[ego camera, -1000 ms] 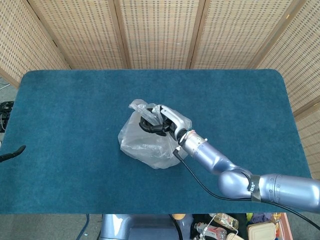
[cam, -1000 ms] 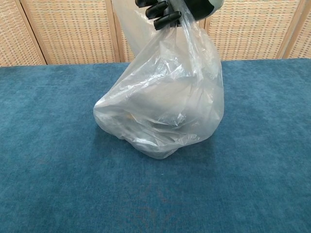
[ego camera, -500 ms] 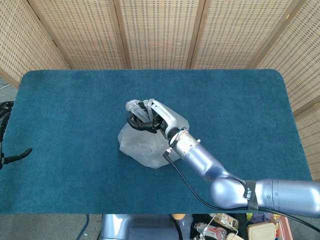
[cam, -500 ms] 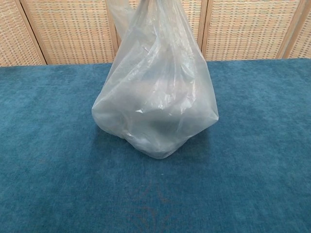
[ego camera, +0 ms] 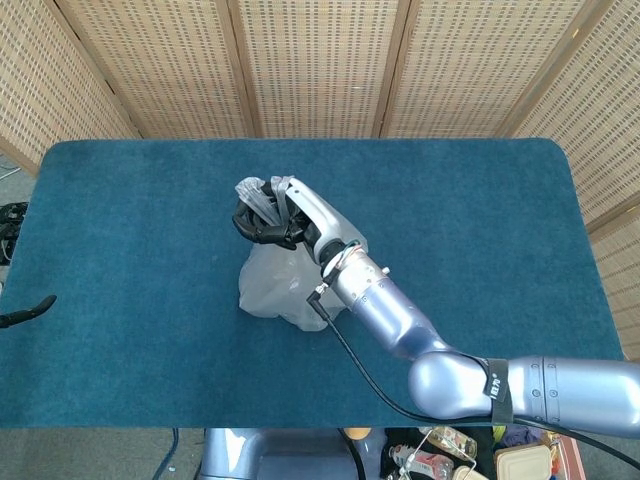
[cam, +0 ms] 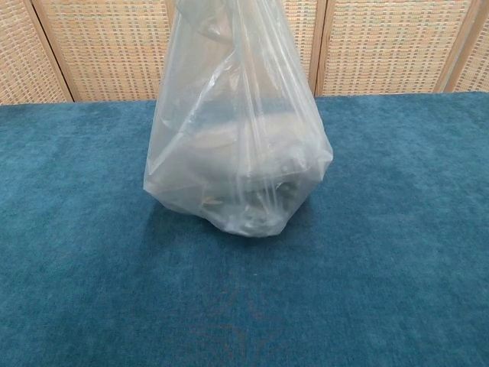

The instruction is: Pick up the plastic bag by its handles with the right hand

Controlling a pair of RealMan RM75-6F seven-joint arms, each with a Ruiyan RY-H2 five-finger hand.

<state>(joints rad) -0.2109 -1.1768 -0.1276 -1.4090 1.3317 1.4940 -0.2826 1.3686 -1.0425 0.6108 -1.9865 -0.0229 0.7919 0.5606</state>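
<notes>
1. Since a second ago the right arm [ego camera: 400,325] has lifted further, drawing the plastic bag [cam: 237,145] taller and narrower.
2. Teal, short-piled cloth covers the table [ego camera: 130,220], backed by woven cane screens [ego camera: 320,60].
3. Thin, translucent and creased, the bag stands near the table's middle, its long axis upright, neck up; whether its rounded bottom still touches the cloth I cannot tell.
4. Silver-shelled with black fingers, the right hand [ego camera: 275,212] grips the bunched handles [ego camera: 252,193] tightly.
5. At the head view's left edge a dark tip [ego camera: 25,310] shows, perhaps the left hand; its state is unclear.
</notes>
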